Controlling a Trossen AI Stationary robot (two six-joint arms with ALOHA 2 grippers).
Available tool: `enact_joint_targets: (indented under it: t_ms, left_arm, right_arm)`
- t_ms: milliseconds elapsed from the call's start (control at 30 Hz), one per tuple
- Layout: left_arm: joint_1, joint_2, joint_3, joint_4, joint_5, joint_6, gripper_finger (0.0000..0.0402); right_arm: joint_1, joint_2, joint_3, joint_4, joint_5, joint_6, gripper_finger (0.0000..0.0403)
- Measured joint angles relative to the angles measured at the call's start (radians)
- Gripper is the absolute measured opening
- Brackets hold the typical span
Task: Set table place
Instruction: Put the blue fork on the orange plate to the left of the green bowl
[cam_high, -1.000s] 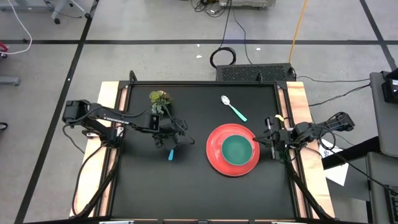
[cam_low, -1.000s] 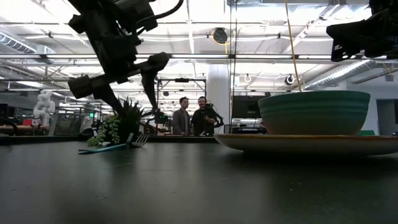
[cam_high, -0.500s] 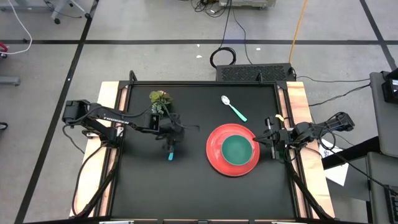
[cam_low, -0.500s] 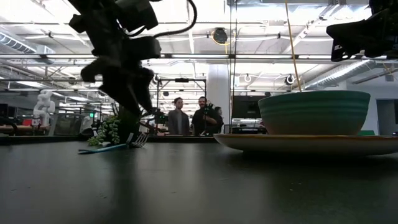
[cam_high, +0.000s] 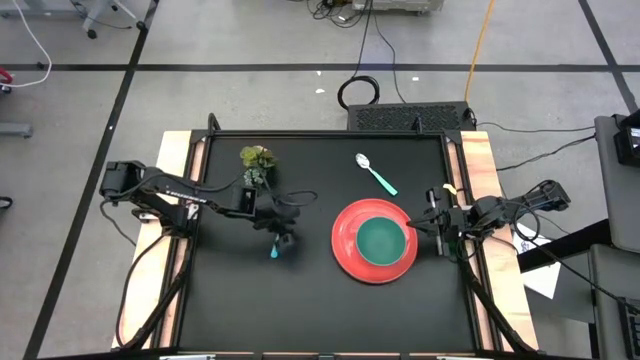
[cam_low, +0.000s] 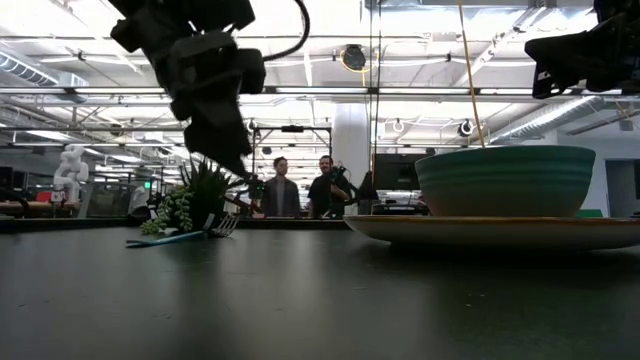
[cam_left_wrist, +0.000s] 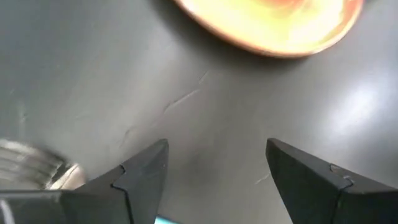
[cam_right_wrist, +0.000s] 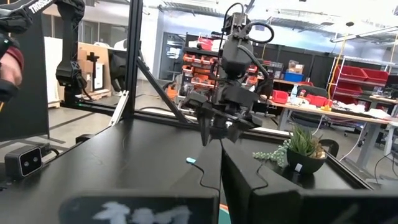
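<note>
High view: left claw (cam_high: 280, 237) open above fork (cam_high: 275, 247).

fork (cam_high: 275, 248) — mostly hidden under left arm | plate (cam_left_wrist: 273, 28) — blurred, cut by edge, left wrist view

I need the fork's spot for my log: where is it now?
In the high view the fork lies on the table's left half, under the left claw, between the plant and the red plate.
</note>
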Motion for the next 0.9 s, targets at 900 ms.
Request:
enact_joint_targets:
  t_ms: [900]
  left_arm:
    - [-0.011,0.000,0.197,-0.450,-0.102,-0.688,0.0273]
  right_arm:
    - [0.000,0.000,0.000,0.002,0.000,0.049,0.0000]
